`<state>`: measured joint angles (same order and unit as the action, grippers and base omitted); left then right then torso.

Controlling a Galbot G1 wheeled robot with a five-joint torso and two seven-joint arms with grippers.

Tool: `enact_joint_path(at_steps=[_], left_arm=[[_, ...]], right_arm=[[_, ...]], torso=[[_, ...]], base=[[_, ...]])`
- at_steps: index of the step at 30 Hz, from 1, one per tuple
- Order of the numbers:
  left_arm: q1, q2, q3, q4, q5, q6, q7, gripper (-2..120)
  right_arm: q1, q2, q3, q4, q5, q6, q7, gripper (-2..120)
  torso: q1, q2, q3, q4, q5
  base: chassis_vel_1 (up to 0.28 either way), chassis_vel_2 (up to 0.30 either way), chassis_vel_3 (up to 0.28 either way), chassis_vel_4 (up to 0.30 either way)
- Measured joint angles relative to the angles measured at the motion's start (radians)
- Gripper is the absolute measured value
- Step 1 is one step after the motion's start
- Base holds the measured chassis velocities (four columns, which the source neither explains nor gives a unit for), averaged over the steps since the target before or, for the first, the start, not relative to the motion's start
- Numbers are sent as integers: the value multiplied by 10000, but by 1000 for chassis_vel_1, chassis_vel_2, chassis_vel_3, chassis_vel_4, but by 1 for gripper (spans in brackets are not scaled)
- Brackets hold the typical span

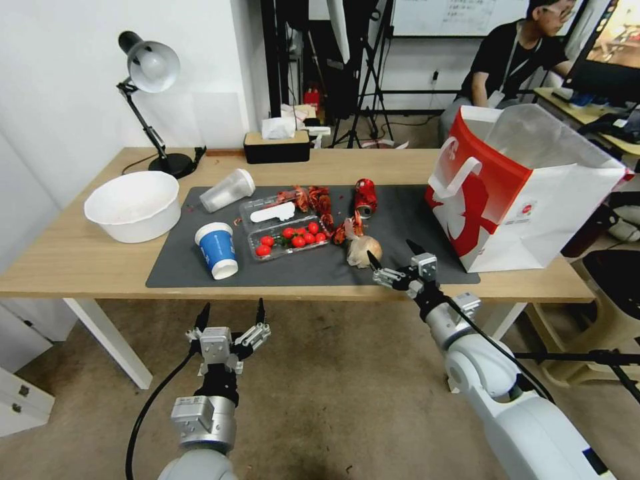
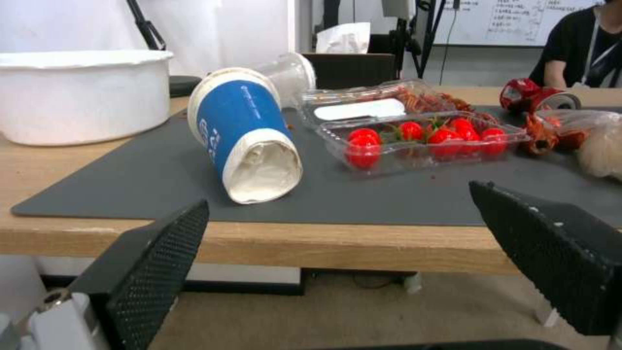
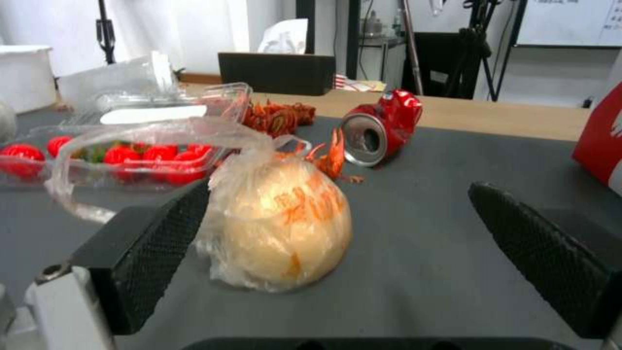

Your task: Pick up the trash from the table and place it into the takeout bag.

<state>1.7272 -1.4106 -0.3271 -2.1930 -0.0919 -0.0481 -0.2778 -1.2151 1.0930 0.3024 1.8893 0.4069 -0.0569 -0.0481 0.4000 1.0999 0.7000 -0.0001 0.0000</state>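
Right gripper (image 1: 395,259): its two black fingers are spread apart, low over the front of the mat, right by the bagged ball. Nothing is in it.
Left gripper (image 1: 230,313): fingers apart too, holding nothing. It hangs in front of the table edge, below the blue cup.
Bagged ball (image 1: 364,250): a tan lump wrapped in thin clear plastic, sitting on the mat just ahead of the right gripper.
Red can (image 1: 365,197): crushed, lying on its side behind the ball.
Blue cup (image 1: 217,249): blue and white paper, tipped over near the front of the mat.
Clear cup (image 1: 227,190): lying on its side at the back of the mat.
White bowl (image 1: 133,205): on the bare wood at the left end of the table (image 1: 80,257).
Takeout bag (image 1: 517,189): standing open at the right end, red side facing the mat (image 1: 320,267).
Tomato box (image 1: 288,239): clear tray of red tomatoes in the middle of the mat.
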Motion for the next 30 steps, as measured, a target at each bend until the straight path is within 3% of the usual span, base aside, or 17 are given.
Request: enact_joint_path(at_steps=[24,30], left_arm=[[53,37,-91,-12,-54,-164,-184,100],[42,25,-92,-5,-58,-165,-195,100]], right_arm=[[1853,134,-1068,-1414,-161,-620,-275,100],[1954,143,-1159,-1494,-60,-857,-377,92]], torso=[[0,0,1,1,-1],[0,1,0,1,0]], base=[[0,0,0,0],[0,0,0,0]])
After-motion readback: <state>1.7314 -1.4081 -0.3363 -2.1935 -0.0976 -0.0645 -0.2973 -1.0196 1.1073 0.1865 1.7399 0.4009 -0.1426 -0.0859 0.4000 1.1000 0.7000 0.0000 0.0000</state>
